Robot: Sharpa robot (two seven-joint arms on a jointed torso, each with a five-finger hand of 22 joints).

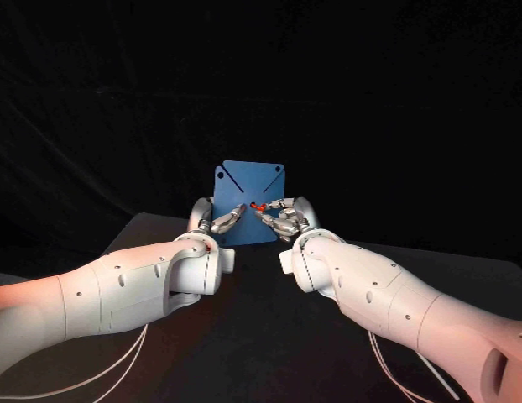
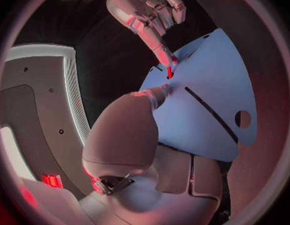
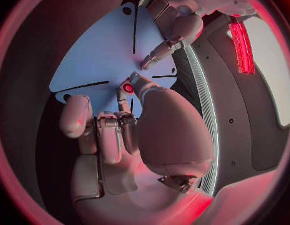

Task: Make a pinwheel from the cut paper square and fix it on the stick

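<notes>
Fingers [image 1: 228, 219] of the left hand [image 1: 216, 223] pinch the blue paper square [image 1: 247, 180] near its middle, upright above the counter [image 1: 473, 277]. Slits run in from its corners, with round holes near them. Fingers of the right hand [image 1: 284, 221] pinch a small red pin [image 1: 256, 206] at its middle.

Head camera looks down across the bench [image 1: 467, 273]; wrist cameras sit close behind the left hand [image 2: 123, 135] and right hand [image 3: 167, 130]. All share the blue paper square [image 1: 250, 186].
</notes>
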